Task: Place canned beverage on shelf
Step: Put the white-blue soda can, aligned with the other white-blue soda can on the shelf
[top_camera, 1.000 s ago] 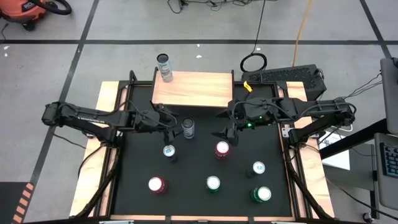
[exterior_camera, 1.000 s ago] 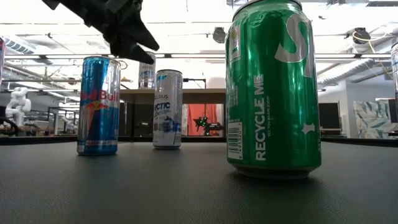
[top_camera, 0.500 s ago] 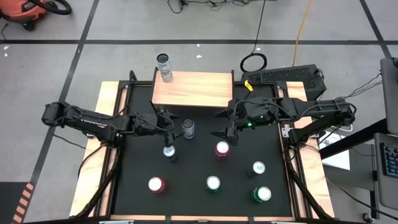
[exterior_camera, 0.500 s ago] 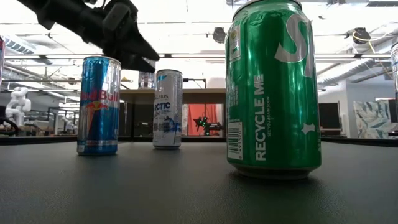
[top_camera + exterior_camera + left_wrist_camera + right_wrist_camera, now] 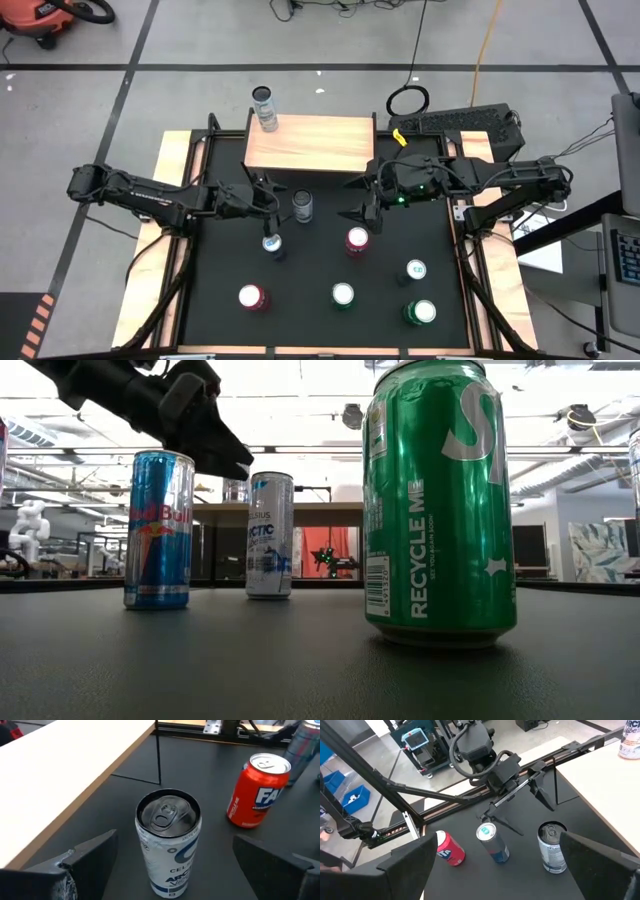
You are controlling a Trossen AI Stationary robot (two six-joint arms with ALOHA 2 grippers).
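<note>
The light-wood shelf (image 5: 310,143) stands at the table's far edge, with one silver can (image 5: 265,108) upright on its far left corner. My left gripper (image 5: 274,198) is open and hovers just left of a slim white-and-silver can (image 5: 302,206) that stands on the black mat. In the left wrist view that can (image 5: 167,842) shows ahead between the spread fingers (image 5: 90,857), untouched. A blue Red Bull can (image 5: 272,243) stands just near of this gripper. My right gripper (image 5: 352,200) is open and empty, above and just far of a red can (image 5: 357,240).
More cans stand on the near half of the mat: a red one (image 5: 250,297), a white-topped one (image 5: 343,295), a small one (image 5: 416,270) and a green one (image 5: 420,313), which looms close in the low view (image 5: 440,500). Wooden rails edge the mat on both sides.
My left gripper has come down toward the mat beside the white-and-silver can and tipped more level, its fingers staying open. The cans and my right gripper have kept still.
</note>
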